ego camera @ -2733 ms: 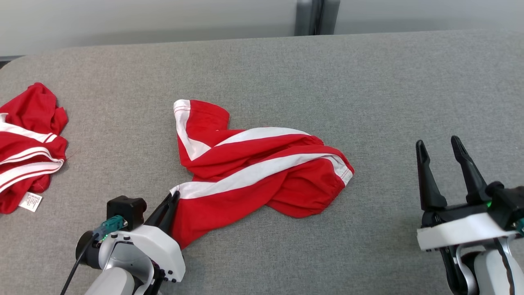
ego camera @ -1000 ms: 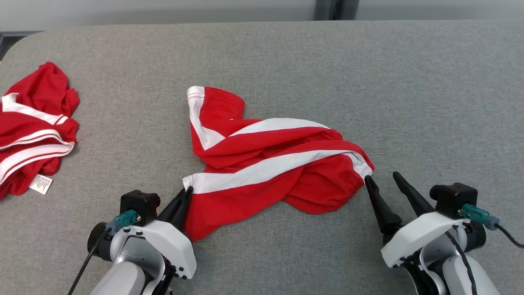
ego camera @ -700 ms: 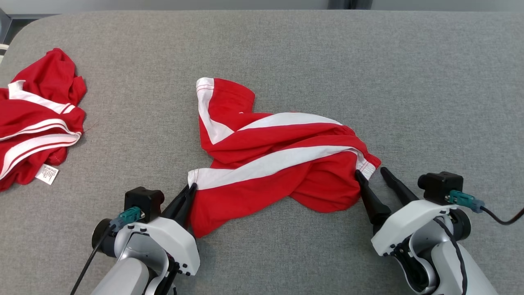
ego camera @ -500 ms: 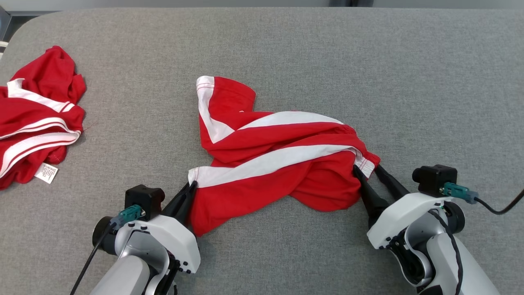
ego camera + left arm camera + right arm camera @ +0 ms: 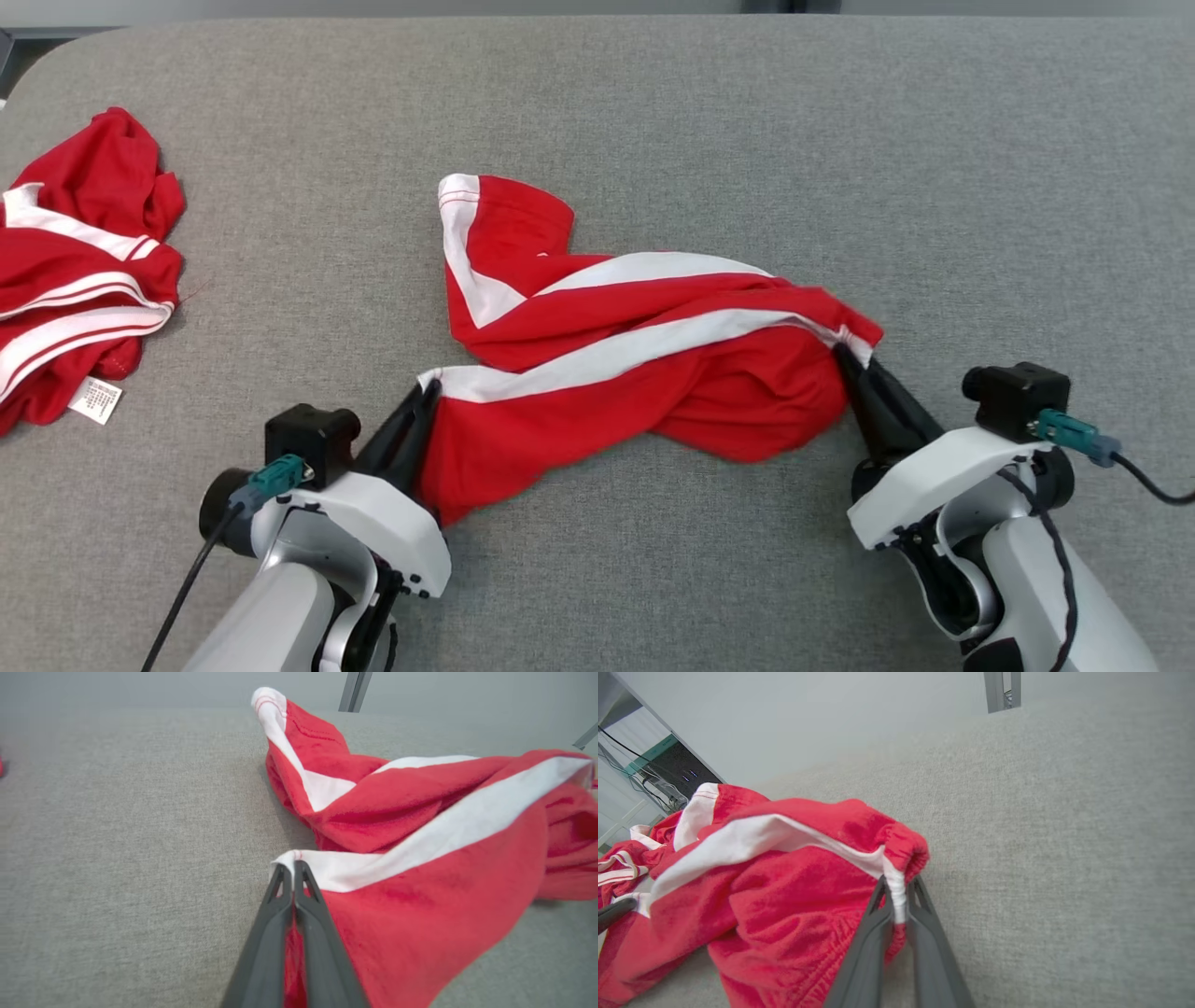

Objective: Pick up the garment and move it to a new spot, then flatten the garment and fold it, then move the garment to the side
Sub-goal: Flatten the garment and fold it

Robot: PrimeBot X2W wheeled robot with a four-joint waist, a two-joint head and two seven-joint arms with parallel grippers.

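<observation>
- The garment (image 5: 635, 373), red with broad white stripes, lies crumpled and twisted on the middle of the grey table (image 5: 747, 112). It is strung between the two grippers, and one end with a white border reaches away from the robot.
- The left gripper (image 5: 425, 392) is clamped tight on the near left corner of the garment, right where a white stripe ends.
- The right gripper (image 5: 845, 355) is closed on the garment's right tip, at a gathered red edge crossed by a white band.
- The left wrist view makes that grip plain. Its two fingers (image 5: 275, 933) meet at the tips on the white corner, and red cloth shows in the slit between them lower down.
- The right wrist view shows its fingers (image 5: 864, 961) pinching the white band, with the puckered red edge bulging above the tips. The cloth there looks raised off the table, which the head view does not make clear.
- At its left edge the right wrist view also catches a dark fingertip of the other gripper (image 5: 614, 912). Beyond the table it shows a dark rack with cables (image 5: 668, 774).
- A second red garment (image 5: 75, 271) with white stripes lies bunched at the table's left edge, well apart from the first. A white label (image 5: 93, 401) sticks out at its near side.
- Count: two red garments, two grippers, one label.
</observation>
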